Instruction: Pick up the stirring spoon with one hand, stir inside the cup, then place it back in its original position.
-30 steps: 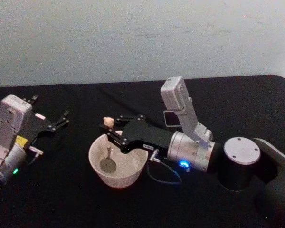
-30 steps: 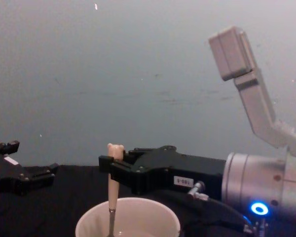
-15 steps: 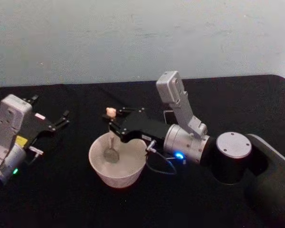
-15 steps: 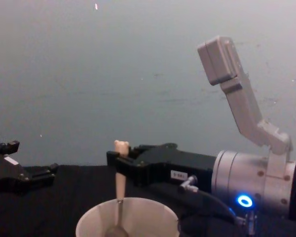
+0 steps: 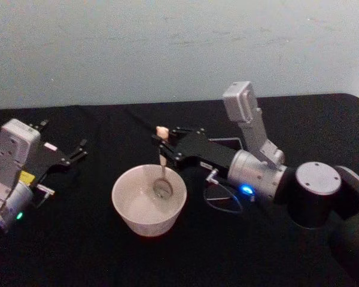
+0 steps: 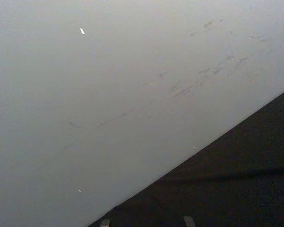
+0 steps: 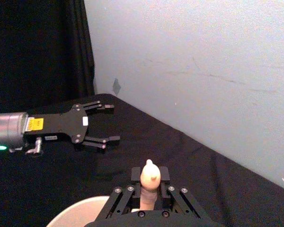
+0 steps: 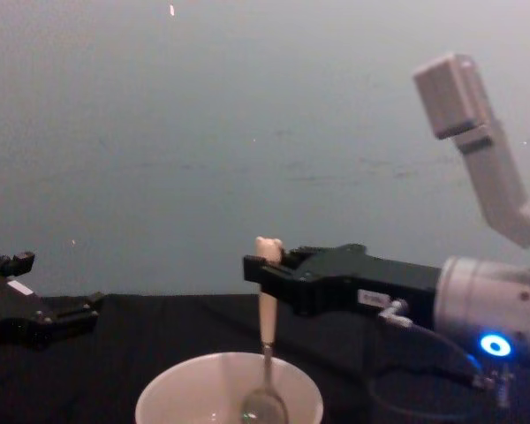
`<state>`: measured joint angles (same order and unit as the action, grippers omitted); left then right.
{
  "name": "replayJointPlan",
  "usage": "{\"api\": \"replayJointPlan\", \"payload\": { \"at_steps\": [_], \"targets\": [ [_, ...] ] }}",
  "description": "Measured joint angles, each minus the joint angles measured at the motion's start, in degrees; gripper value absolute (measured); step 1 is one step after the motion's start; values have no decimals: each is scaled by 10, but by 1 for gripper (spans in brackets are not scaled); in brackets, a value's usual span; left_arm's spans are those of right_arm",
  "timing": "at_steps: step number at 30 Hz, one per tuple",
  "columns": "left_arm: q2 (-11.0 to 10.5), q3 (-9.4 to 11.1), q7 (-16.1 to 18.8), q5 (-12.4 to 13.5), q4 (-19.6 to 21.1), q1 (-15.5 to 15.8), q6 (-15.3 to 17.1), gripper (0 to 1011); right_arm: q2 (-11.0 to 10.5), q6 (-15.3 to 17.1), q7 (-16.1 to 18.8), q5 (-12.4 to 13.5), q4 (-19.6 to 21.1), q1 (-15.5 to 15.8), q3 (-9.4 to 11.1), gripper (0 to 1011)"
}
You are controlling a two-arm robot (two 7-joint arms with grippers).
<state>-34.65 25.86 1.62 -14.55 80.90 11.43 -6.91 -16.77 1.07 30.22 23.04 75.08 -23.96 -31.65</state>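
Note:
The cream-white cup (image 5: 124, 206) stands on the black table in front of me. The stirring spoon (image 5: 162, 156) hangs upright, its metal bowl down inside the cup near the right wall and its bear head on top. My right gripper (image 5: 163, 146) is shut on the peach handle just above the cup. The chest view shows the spoon (image 8: 267, 309) dipping into the cup (image 8: 163, 396) from the right gripper (image 8: 265, 270). In the right wrist view the bear head (image 7: 149, 176) sticks up between the fingers. My left gripper (image 5: 64, 135) rests open at the table's left, away from the cup.
A dark square holder (image 5: 226, 143) sits on the table behind the right arm. A pale wall runs along the table's far edge. Black table (image 5: 96, 257) stretches in front of the cup and between the cup and the left arm.
The right gripper has carried the spoon rightward across the cup, from the left part to the right wall. The left arm has stayed still.

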Motion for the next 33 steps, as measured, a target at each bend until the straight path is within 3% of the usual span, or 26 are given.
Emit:
{"api": "replayJointPlan", "payload": {
  "at_steps": [9, 16, 26, 33],
  "targets": [
    [0, 0, 0, 0, 0, 0, 0, 1001, -45, 24, 27, 39, 67, 44, 14, 227],
    [0, 0, 0, 0, 0, 0, 0, 1001, -71, 34, 44, 62, 107, 65, 8, 227],
    [0, 0, 0, 0, 0, 0, 0, 1001, -75, 39, 48, 72, 120, 67, -16, 227],
    [0, 0, 0, 0, 0, 0, 0, 1001, -59, 35, 46, 70, 113, 52, -38, 227]
  ]
}}
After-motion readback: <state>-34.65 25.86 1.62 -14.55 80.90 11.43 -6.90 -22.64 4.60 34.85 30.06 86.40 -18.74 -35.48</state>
